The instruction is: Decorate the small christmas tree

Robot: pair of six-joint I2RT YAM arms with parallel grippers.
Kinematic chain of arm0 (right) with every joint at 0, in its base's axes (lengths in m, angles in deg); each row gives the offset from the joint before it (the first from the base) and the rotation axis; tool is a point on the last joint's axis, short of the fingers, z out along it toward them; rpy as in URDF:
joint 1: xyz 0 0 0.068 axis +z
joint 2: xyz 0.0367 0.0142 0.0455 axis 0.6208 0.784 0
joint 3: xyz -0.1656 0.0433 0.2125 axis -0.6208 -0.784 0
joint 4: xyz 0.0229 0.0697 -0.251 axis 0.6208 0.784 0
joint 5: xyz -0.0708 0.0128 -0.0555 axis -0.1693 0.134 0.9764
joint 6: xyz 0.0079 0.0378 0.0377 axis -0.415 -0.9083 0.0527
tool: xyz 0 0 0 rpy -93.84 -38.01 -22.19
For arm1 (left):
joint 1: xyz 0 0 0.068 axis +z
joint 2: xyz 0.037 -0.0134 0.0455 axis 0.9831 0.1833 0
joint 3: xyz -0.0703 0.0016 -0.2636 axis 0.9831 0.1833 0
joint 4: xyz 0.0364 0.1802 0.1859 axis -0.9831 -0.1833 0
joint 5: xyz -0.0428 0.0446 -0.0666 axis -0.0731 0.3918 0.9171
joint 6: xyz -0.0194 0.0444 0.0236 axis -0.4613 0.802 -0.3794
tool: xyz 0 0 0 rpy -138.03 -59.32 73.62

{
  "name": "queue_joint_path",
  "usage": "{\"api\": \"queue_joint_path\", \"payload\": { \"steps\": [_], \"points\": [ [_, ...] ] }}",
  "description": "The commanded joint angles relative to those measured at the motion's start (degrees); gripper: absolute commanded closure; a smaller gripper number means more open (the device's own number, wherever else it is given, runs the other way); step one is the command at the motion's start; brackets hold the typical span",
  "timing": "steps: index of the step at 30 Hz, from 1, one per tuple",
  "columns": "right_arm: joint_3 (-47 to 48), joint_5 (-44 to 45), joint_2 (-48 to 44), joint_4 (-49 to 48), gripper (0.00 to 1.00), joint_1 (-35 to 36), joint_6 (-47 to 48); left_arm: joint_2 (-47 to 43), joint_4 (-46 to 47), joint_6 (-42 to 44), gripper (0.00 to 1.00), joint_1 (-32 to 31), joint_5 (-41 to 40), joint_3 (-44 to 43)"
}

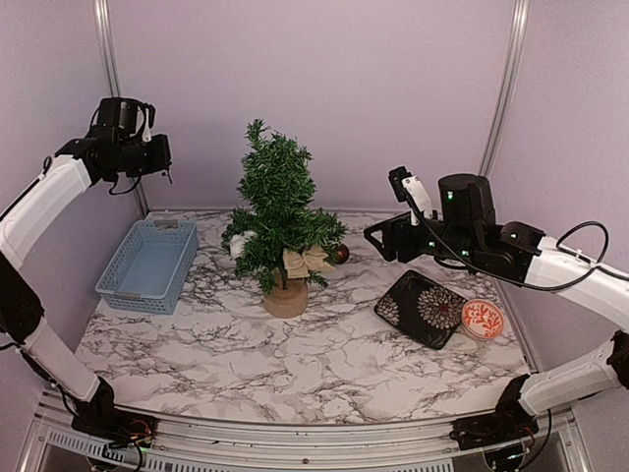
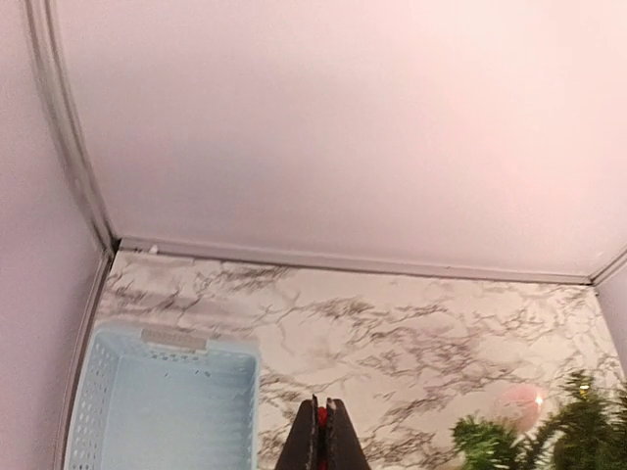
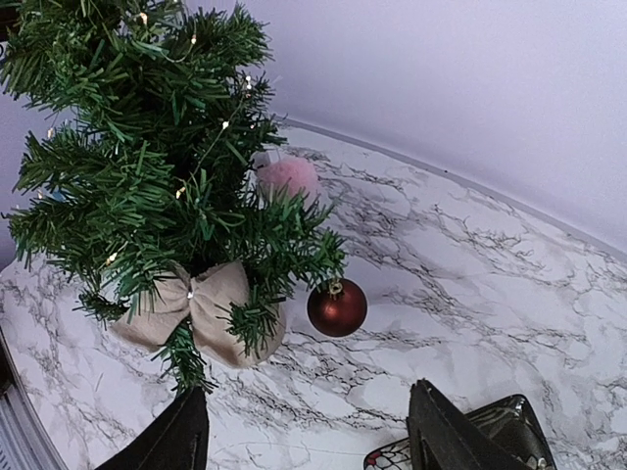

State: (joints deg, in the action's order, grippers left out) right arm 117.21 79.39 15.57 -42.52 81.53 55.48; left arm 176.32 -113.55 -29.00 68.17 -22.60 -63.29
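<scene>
Status: small christmas tree point(image 1: 281, 211) stands upright mid-table on its wooden stump, between the blue basket point(image 1: 147, 264) and the black patterned tray point(image 1: 425, 308). Three pieces hang on the lower branches: a beige bow point(image 3: 201, 305), a dark red bauble point(image 3: 337, 306) and a pink fuzzy ball point(image 3: 289, 176). The upper half looks bare, so I'd call it partly done.

Left gripper point(image 1: 162, 157) is up high over the basket's far end, fingers pressed together. A red sliver point(image 2: 320, 419) shows in the seam; I can't tell what it is. Right gripper point(image 3: 313, 441) is spread and holds nothing, aimed at the tree's low right side, near the bauble but not touching it.

I see no spare ornaments in the basket. I can't tell tray pattern from objects. The small red dish point(image 1: 483, 319) sits beside the tray. Left to do, I'd say: fill the top branches, if any stock remains.
</scene>
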Motion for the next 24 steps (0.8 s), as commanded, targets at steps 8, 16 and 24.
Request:
{"api": "queue_joint_path", "payload": {
  "steps": [8,16,24],
  "points": [
    [-2.5,-1.0,-4.4,-3.3,0.32,-0.3,0.3,-16.4,28.2,14.1,1.00,-18.4,9.5,7.9],
    [-3.2,-2.5,-5.3,-3.1,0.32,-0.3,0.3,-15.9,35.5,23.1,1.00,-31.9,9.8,7.8],
    [-2.8,-2.9,-5.8,-2.2,0.32,-0.3,0.2,-8.2,36.1,29.3,1.00,-38.2,4.3,3.4]
  ]
}}
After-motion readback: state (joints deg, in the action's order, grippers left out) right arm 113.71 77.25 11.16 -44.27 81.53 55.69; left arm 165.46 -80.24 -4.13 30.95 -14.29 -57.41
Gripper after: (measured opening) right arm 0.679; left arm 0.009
